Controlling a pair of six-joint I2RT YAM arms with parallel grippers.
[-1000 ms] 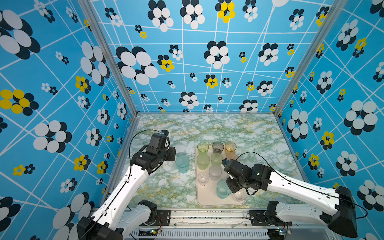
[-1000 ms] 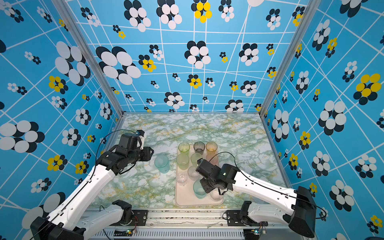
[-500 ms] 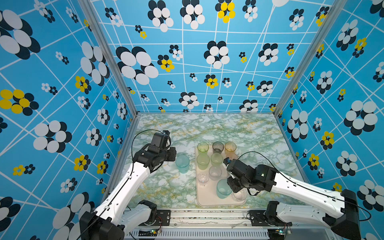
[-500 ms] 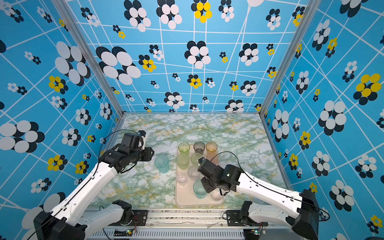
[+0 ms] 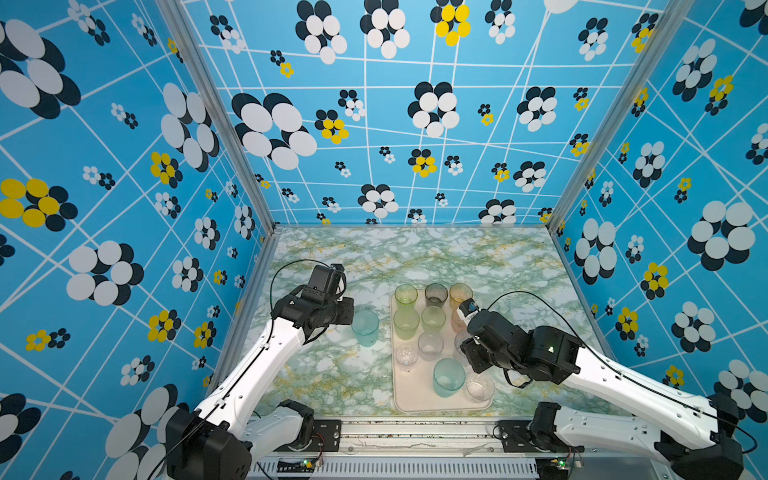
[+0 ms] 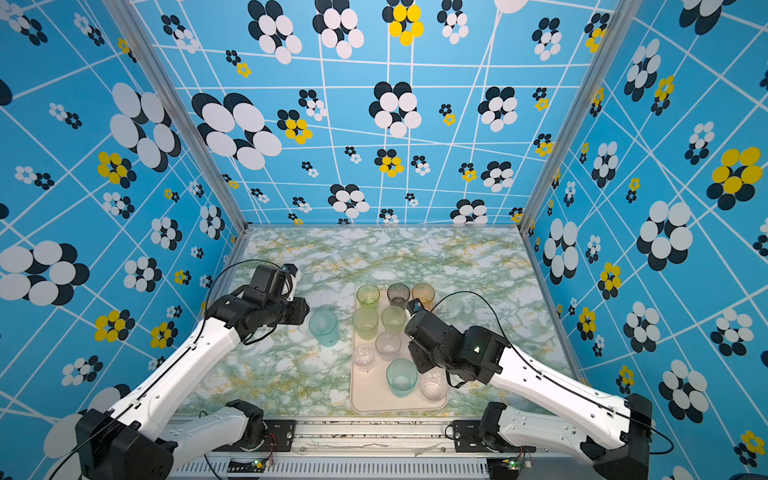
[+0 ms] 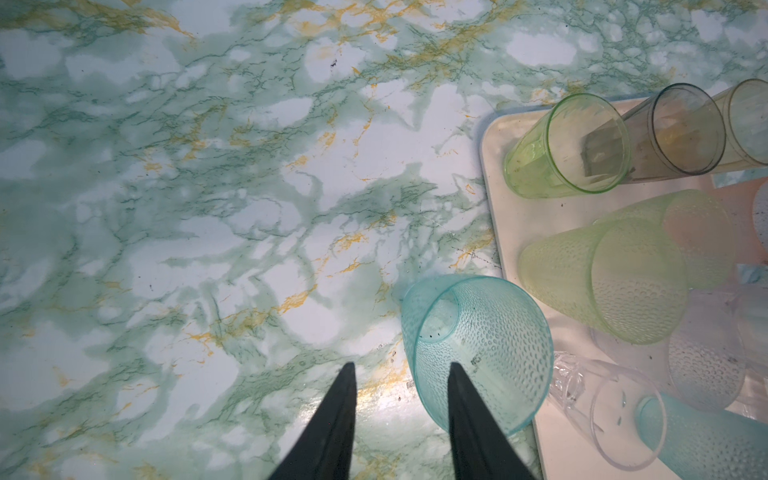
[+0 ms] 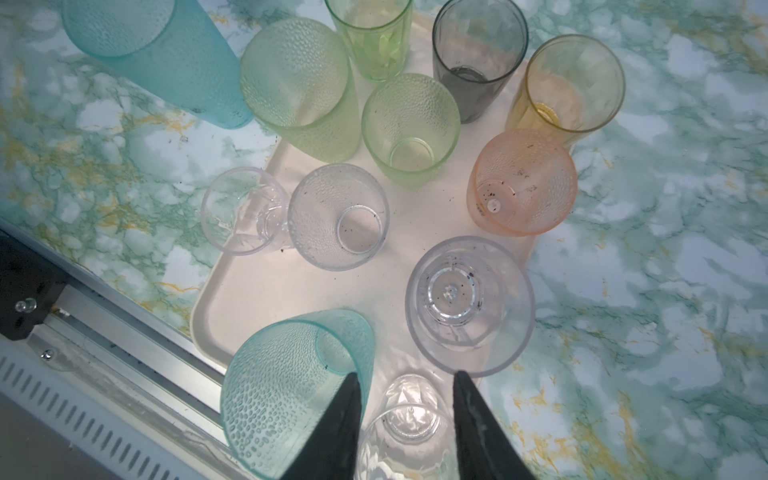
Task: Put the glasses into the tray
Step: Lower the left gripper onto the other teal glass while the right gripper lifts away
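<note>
Marble-patterned tabletop (image 5: 415,257) in green, white and yellow forms the floor of a booth. Its walls (image 5: 374,124) are bright blue, crossed by white lines and dotted with black, white and yellow flowers.

The cream tray (image 5: 411,395) lies right of centre. Eleven glasses (image 8: 411,129) stand upright in it. Green, grey and amber ones are at the far end, then two dimpled green ones and a pink one. Clear ones fill the middle, and a teal and a clear one stand nearest the robot. A twelfth, a dimpled teal glass (image 5: 365,328), stands on the table just beside the tray's left edge.

The left gripper (image 7: 402,365) hovers at that glass's rim, fingers apart, one overlapping its mouth. The right gripper (image 8: 406,374) hangs over the nearest clear glass (image 8: 399,419), fingers apart, gripping nothing.
</note>
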